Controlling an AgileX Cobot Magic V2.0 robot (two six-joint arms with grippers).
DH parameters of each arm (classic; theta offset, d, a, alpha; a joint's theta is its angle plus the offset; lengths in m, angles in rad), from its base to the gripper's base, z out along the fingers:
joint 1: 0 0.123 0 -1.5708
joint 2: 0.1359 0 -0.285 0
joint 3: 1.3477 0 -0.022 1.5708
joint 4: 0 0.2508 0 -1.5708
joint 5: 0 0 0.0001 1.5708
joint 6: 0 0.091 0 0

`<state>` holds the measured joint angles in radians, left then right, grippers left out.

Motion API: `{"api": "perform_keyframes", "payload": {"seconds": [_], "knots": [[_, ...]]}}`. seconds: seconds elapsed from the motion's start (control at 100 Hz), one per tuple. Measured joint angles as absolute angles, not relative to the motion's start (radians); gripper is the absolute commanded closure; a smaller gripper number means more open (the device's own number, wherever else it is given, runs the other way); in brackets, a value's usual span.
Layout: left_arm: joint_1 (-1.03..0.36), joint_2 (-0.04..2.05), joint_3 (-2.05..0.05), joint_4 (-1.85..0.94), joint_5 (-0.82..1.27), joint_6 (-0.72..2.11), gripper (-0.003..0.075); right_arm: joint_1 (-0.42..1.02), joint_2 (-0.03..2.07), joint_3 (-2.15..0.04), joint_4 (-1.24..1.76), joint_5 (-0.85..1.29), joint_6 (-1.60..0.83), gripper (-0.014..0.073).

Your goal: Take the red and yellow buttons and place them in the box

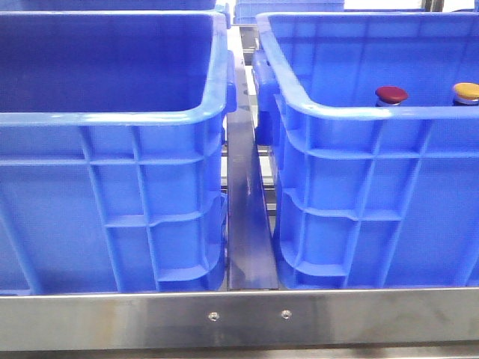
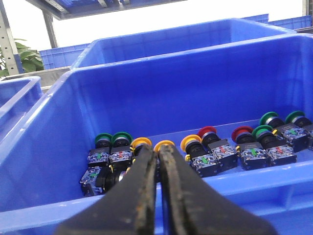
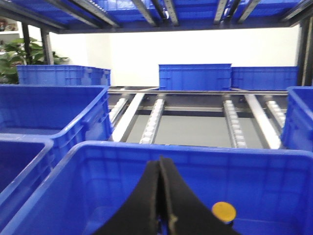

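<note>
Left wrist view: left gripper pressed together above small yellow-capped plastic push-button; it should spread before descending.

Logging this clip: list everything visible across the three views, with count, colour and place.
Crates: two large in the front view, bright blue, side by side; more blue crates behind in the wrist views.
Red button: one, dark red cap, inside the right crate in the front view.
Yellow button: one, yellow-orange cap, beside the red one.
Push-buttons: about a dozen, green, yellow and red caps, on a crate floor in the left wrist view.
Roller conveyor: grey, behind the crates.
Metal rail: one, silver, along the front.
Left gripper: black jaws together, nothing between them.
Right gripper: black jaws together, nothing between them.
</note>
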<state>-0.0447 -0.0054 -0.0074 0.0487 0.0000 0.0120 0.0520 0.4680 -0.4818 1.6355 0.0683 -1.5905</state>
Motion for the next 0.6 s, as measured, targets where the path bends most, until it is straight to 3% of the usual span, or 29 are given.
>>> {"api": "perform_keyframes", "payload": {"seconds": [0.36,0.48,0.6], "knots": [[-0.045,-0.005,-0.007,0.049,0.0,0.012,0.0739,0.052,0.439,-0.481,0.523,0.165,-0.427,0.0662],[-0.045,-0.005,-0.007,0.049,0.0,0.012,0.0739,0.052,0.4,-0.481,0.266,0.182,-0.16,0.0662],[-0.045,-0.005,-0.007,0.049,0.0,0.012,0.0739,0.052,0.349,-0.46,0.139,0.182,-0.039,0.0662]]}}
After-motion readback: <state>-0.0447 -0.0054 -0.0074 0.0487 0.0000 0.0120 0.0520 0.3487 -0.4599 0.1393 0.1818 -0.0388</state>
